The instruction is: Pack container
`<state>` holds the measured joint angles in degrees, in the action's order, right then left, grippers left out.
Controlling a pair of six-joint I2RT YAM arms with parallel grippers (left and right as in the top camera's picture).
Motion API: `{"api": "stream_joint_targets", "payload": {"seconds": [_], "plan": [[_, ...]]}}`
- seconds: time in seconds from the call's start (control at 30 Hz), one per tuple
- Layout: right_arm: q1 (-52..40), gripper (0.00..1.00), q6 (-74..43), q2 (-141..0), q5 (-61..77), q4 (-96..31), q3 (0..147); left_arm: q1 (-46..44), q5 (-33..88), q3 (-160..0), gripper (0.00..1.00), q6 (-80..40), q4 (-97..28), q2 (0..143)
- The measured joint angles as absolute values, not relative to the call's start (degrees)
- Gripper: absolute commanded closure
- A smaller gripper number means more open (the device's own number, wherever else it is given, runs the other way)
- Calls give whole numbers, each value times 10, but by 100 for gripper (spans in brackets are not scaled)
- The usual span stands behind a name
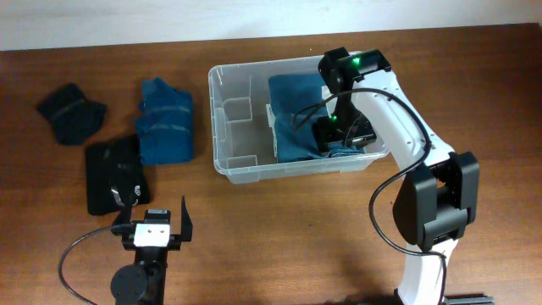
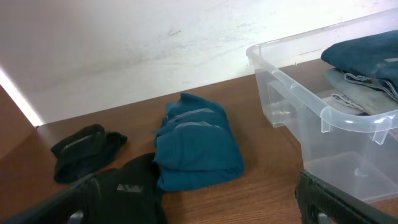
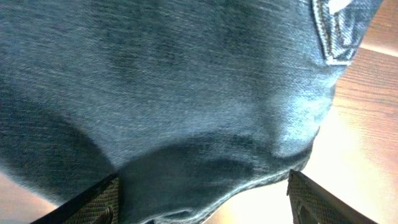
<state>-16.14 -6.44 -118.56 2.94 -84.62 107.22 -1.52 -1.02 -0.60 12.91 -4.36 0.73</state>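
The clear plastic container [image 1: 218,127] stands at the table's middle back; its near corner shows in the left wrist view [image 2: 298,93]. Folded blue jeans [image 1: 292,114] lie in its right part and also show in the left wrist view [image 2: 367,53]. My right gripper [image 1: 343,135] is down inside the container at the jeans' right edge. In the right wrist view its fingers [image 3: 202,202] are wide apart, with the denim [image 3: 186,93] filling the space between them. My left gripper [image 1: 155,222] is open and empty near the front edge [image 2: 199,211].
Left of the container lie a folded teal garment [image 1: 165,123] [image 2: 196,146], a flat black garment [image 1: 114,174] [image 2: 127,190] and a dark bundled garment [image 1: 70,112] [image 2: 87,149]. The container's left compartments hold nothing.
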Motion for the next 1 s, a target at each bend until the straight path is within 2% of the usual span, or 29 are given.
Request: {"api": "stream_joint_targets", "payload": {"seconds": [0.1,0.2,0.4,0.57,0.67,0.8,1.0], "plan": [[-162,14,-65,-1187,29,-851,1113,-15,-10,-6,1,129,-44,7],[-157,2,-71,-1188,30,-855,1205,-15,-10,-6,1,129,-43,7],[-104,2,-102,-1187,19,-853,1364,-15,-7,-6,1,128,-42,7],[-14,2,-119,-1187,-4,-856,1385,-15,3,-6,1,97,-45,7],[39,1,-121,-1187,-11,-857,1385,-15,5,-31,1,63,-90,17],[98,2,-123,-1187,-17,-858,1385,-8,9,-124,1,41,-149,89],[152,1,-122,-1187,-21,-859,1385,28,13,-389,1,28,-281,304]]}}
